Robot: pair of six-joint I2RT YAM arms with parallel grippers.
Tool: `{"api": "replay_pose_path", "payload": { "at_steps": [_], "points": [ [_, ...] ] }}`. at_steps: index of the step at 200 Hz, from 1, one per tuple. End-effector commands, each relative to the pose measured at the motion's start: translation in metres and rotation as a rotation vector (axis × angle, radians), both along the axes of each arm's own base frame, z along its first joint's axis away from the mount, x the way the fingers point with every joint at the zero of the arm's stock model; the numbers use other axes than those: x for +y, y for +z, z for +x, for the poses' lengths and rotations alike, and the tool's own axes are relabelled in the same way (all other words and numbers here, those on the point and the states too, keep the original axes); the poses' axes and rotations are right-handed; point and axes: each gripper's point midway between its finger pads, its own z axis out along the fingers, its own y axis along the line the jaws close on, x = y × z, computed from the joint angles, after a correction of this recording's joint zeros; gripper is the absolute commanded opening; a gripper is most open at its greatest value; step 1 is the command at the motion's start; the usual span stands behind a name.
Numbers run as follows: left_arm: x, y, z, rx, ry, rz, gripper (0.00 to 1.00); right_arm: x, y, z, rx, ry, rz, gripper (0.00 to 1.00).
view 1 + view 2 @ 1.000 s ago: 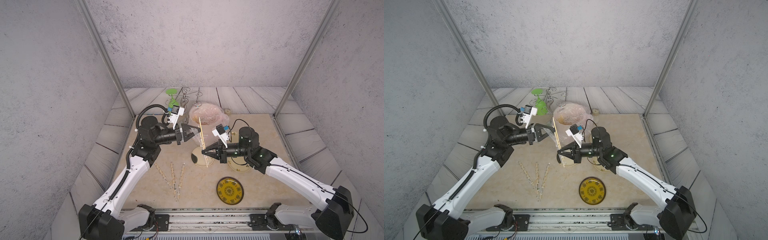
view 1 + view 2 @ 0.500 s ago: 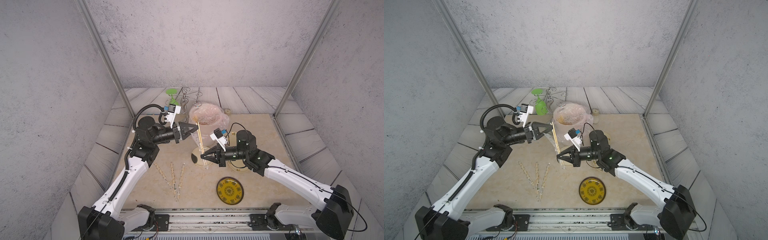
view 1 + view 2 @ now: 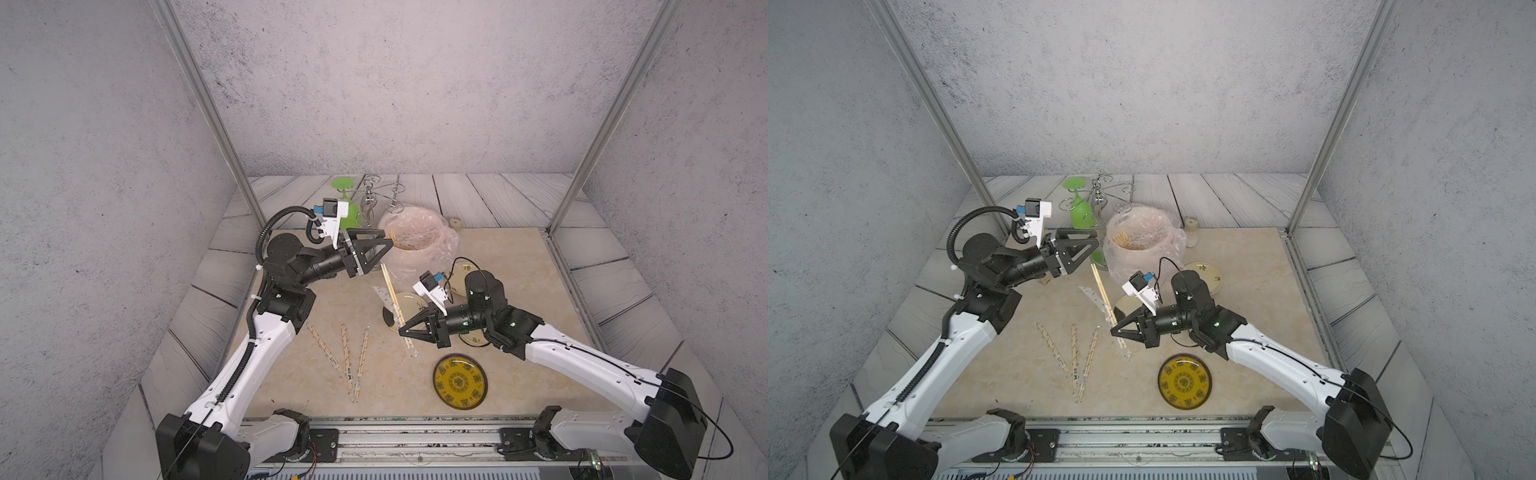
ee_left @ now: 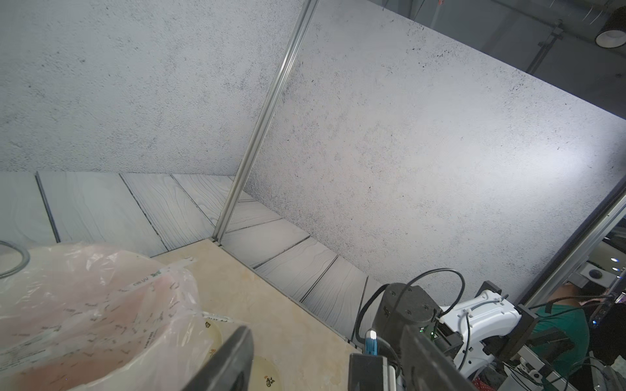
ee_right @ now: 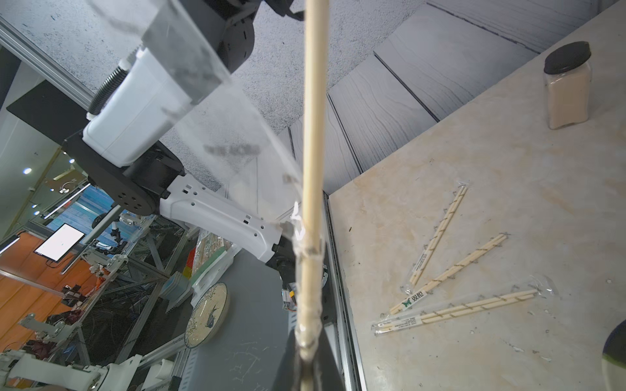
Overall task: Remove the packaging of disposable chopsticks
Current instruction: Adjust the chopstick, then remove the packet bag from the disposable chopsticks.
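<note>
Surface: you work over a beige stone-look tabletop (image 3: pixel 395 395) inside grey walls.
Landmark: the pink bag (image 3: pixel 419 249) toward the back.
Left gripper (image 3: pixel 388 246): just beside the pink bag, jaws wide, nothing between them.
Right gripper (image 3: pixel 402 331): on the arm-base side of the pink bag, clamped on the lower end of the disposable chopsticks (image 3: pixel 390 286).
Packaging (image 3: pixel 380 295): a loose flap hangs beside the sticks; the rest wraps their gripped end.
Wrapped pairs (image 3: pixel 346 357): three lie flat, well apart from the pink bag.

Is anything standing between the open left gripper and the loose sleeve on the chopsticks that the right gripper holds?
Nothing visible does. The left gripper hangs open close to the sleeve, with free air between; the pink bag lies beside, not in the path.
</note>
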Motion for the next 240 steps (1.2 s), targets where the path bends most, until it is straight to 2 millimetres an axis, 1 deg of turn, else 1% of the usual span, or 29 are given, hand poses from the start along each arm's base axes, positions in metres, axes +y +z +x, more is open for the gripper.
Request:
{"api": "replay_pose_path", "payload": {
  "at_steps": [1, 25, 66, 88, 109, 139, 165, 178, 196, 199, 221, 236, 240],
  "points": [
    [0.000, 0.016, -0.007, -0.052, -0.036, -0.006, 0.72, -0.007, 0.029, -0.005, -0.072, -0.009, 0.044, 0.00],
    [-0.003, 0.017, -0.012, -0.051, -0.079, -0.014, 0.73, -0.013, 0.036, -0.002, -0.123, -0.044, 0.027, 0.00],
    [-0.020, 0.013, -0.026, -0.057, -0.175, 0.004, 0.73, -0.016, 0.054, 0.004, -0.176, -0.072, 0.037, 0.00],
    [-0.026, 0.012, -0.037, -0.072, -0.216, 0.014, 0.71, -0.018, 0.062, 0.008, -0.202, -0.093, 0.044, 0.00],
    [-0.032, 0.012, -0.048, -0.093, -0.261, 0.023, 0.66, -0.019, 0.068, 0.011, -0.217, -0.105, 0.048, 0.00],
    [-0.040, 0.009, -0.060, -0.108, -0.308, 0.043, 0.52, -0.021, 0.075, 0.015, -0.245, -0.128, 0.050, 0.00],
    [-0.045, 0.008, -0.067, -0.112, -0.342, 0.053, 0.34, -0.022, 0.080, 0.017, -0.271, -0.144, 0.052, 0.00],
    [-0.045, 0.008, -0.069, -0.118, -0.347, 0.056, 0.23, -0.023, 0.081, 0.020, -0.278, -0.156, 0.049, 0.00],
    [-0.044, 0.009, -0.071, -0.125, -0.349, 0.055, 0.02, -0.025, 0.083, 0.024, -0.292, -0.179, 0.047, 0.00],
    [-0.044, 0.009, -0.071, -0.125, -0.347, 0.055, 0.00, -0.025, 0.083, 0.024, -0.294, -0.180, 0.048, 0.00],
    [-0.044, 0.011, -0.069, -0.120, -0.331, 0.052, 0.00, -0.027, 0.085, 0.026, -0.301, -0.190, 0.047, 0.00],
    [-0.042, 0.011, -0.061, -0.094, -0.276, 0.037, 0.00, -0.028, 0.083, 0.027, -0.311, -0.189, 0.035, 0.00],
    [-0.042, 0.011, -0.058, -0.086, -0.258, 0.033, 0.00, -0.028, 0.082, 0.027, -0.315, -0.189, 0.028, 0.05]
  ]
}}
